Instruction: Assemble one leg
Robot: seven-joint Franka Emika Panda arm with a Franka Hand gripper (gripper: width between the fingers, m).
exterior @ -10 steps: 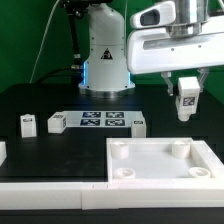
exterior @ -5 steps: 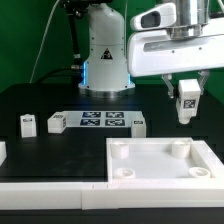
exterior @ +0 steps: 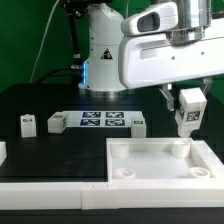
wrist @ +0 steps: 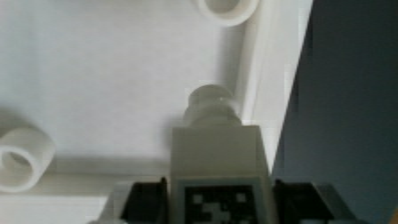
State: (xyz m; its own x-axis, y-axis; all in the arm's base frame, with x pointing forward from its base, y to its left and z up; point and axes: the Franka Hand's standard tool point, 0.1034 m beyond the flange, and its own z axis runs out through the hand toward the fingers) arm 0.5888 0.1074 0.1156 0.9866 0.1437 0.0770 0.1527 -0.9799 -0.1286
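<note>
My gripper point(exterior: 186, 108) is shut on a white leg point(exterior: 187, 112) with a black-and-white tag, and holds it upright above the far right corner of the large white tray-like piece point(exterior: 150, 166). In the wrist view the held leg point(wrist: 217, 150) points toward a round corner socket point(wrist: 210, 101), and the dark fingers point(wrist: 143, 198) sit on both its sides. Three other legs lie on the table: one at the exterior view's left point(exterior: 28, 123), one beside the marker board point(exterior: 56, 122), one on that board's other side point(exterior: 138, 124).
The marker board point(exterior: 102, 122) lies behind the tray-like piece. The robot base point(exterior: 103, 55) stands at the back. A white rail point(exterior: 50, 188) runs along the front edge. Other sockets show in the wrist view point(wrist: 228, 10) point(wrist: 18, 155).
My gripper with the leg has moved toward the camera and slightly down, closer to the far right corner of the tray-like piece. The other legs have not moved.
</note>
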